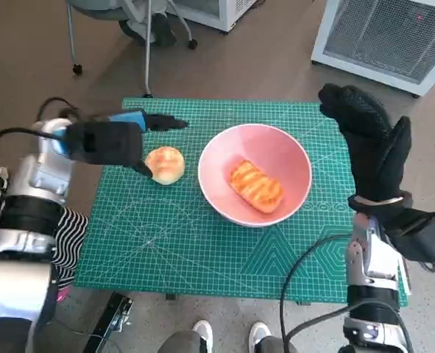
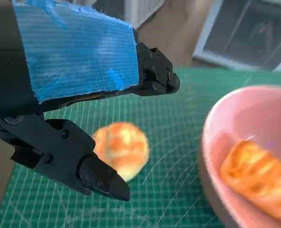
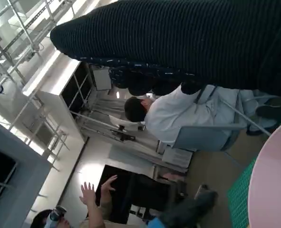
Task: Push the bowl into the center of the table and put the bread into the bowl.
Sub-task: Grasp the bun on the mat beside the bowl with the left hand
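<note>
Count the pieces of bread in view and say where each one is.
2. A long toasted bread lies inside the pink bowl. A round bun sits on the green mat, between the left hand and the bowl.

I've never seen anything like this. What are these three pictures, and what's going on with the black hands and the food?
It is a humanoid robot at a table. One picture looks down from its head; the others come from cameras behind each wrist. On the green mat stands a pink bowl with one long bread inside. A round bun lies beside the bowl. The left hand, blue-taped, reaches around the bun, fingers apart, holding nothing. The gloved right hand is raised beside the bowl, empty. The right wrist view mostly shows people in the room.
</note>
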{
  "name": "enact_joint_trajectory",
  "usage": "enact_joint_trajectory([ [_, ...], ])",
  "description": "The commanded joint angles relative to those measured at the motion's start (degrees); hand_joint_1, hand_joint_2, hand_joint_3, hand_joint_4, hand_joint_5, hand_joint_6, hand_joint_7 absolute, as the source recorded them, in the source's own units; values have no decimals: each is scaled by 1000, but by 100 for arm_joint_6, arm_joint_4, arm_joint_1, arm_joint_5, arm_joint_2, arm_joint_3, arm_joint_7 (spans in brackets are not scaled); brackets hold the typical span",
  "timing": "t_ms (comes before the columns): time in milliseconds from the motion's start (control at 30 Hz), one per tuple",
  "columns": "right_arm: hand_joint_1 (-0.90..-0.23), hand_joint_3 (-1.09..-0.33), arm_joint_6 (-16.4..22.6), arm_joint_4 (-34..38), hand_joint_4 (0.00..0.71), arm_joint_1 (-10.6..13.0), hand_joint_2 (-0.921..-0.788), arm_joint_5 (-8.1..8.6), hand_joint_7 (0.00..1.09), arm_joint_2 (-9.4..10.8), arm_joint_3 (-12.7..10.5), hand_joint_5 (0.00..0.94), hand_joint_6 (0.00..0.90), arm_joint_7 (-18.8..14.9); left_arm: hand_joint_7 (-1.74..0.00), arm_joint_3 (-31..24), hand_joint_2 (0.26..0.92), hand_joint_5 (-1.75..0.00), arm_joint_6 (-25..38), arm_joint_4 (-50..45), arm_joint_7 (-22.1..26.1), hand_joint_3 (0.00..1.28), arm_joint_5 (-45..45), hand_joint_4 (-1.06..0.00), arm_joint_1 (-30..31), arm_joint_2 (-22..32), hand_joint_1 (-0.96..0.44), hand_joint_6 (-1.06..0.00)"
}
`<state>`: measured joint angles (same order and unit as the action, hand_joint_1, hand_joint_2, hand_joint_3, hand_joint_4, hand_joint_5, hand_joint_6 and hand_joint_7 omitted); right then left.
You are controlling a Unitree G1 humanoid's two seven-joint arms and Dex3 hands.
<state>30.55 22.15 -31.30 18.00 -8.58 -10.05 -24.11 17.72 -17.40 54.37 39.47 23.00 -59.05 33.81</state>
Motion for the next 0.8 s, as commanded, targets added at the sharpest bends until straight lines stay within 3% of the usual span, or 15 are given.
enact_joint_trajectory([
  [33, -728, -636, -106, 29, 201, 101, -921, 46, 385, -22, -16, 2, 113, -48, -7, 160, 753, -2, -61, 449, -222, 2, 208, -145, -285, -183, -137, -316],
  [800, -723, -642, -84, 11, 201, 134, -921, -43, 376, -45, 17, 1, 108, -38, -22, 710, 763, -10, 277, 1660, -1255, 5, 906, -179, -593, -796, -137, -374],
])
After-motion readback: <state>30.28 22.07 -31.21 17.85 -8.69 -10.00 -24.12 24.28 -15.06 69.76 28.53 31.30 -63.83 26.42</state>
